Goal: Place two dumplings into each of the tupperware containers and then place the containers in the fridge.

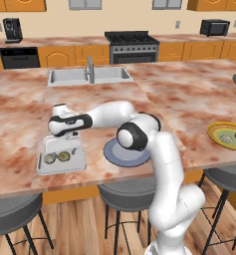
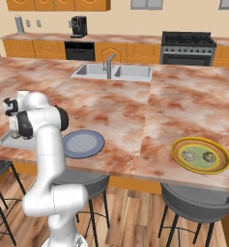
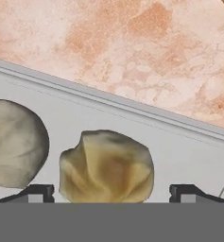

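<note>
Dumplings [image 1: 57, 158] sit as a pair in the pale tupperware container [image 1: 60, 166] near the desk [image 1: 189, 94] edge, end effector [image 3: 111, 193] spread apart just above them; two remain on the yellow-rimmed plate [image 2: 201, 155], fridge steps undone.

Arm [image 1: 159, 164] is rising from the base, bending at the elbow and reaching left, wrist pointing down. Tool [image 3: 111, 193] is hanging low over the surface [image 1: 20, 124], fingertips [image 3: 38, 193] standing wide apart, gripping nothing.
</note>
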Available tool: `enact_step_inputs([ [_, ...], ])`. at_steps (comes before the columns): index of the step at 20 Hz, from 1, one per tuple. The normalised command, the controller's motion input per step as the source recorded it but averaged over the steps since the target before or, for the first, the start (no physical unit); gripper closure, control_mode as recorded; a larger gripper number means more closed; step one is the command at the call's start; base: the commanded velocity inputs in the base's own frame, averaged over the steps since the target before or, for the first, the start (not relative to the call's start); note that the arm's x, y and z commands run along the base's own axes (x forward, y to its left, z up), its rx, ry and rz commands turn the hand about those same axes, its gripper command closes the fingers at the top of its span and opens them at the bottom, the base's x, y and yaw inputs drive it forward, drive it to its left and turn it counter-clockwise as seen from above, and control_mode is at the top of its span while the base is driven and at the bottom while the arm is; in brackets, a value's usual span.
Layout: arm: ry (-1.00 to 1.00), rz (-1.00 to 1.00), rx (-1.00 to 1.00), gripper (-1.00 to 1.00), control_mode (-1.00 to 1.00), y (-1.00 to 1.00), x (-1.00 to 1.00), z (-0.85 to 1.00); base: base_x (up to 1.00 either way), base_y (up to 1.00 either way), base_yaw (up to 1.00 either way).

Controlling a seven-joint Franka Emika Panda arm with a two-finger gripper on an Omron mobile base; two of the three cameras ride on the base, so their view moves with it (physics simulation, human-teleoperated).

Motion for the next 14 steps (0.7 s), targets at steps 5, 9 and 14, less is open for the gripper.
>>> enact_step_inputs([
  [5, 0.00, 0.00, 0.00, -1.00, -1.00, -0.23, -0.20, 0.29, 0.00, 0.00, 0.00],
  [9, 0.00, -0.10, 0.02, -1.00, -1.00, -0.61, -0.14, 0.16, 0.00, 0.00, 0.00],
  [14, 0.00, -0.11, 0.00, -1.00, -1.00, -0.79, 0.00, -0.06, 0.00, 0.00, 0.00],
])
